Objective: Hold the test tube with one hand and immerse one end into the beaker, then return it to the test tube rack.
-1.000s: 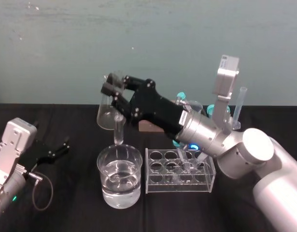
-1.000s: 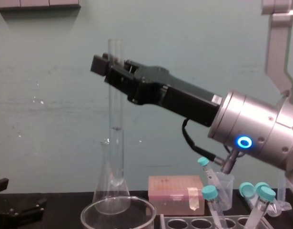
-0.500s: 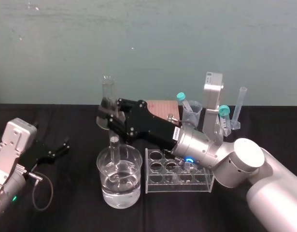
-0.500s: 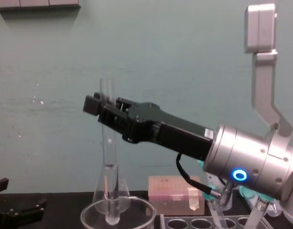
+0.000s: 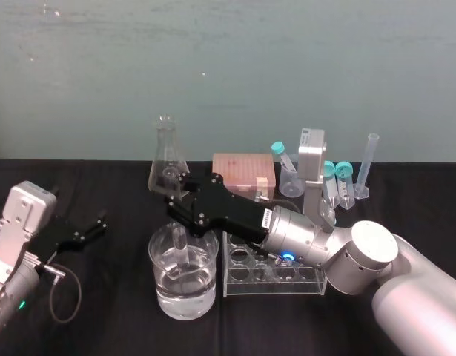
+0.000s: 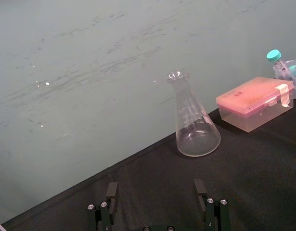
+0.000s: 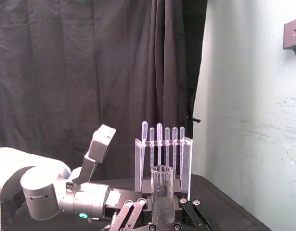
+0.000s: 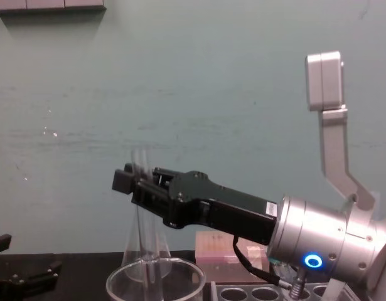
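Plainly, right claw [image 5: 177, 202] clamped on test tube [image 5: 181, 248], lower end seemingly under water [image 5: 184, 288] in beaker [image 5: 159, 256], left claw [image 5: 94, 223] spread, idle.

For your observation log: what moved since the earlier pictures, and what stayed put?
The right gripper, shut on the test tube, came down, lowering the tube's bottom end into the beaker. Parked at left, the open left gripper, the beaker and the test tube rack stayed put.
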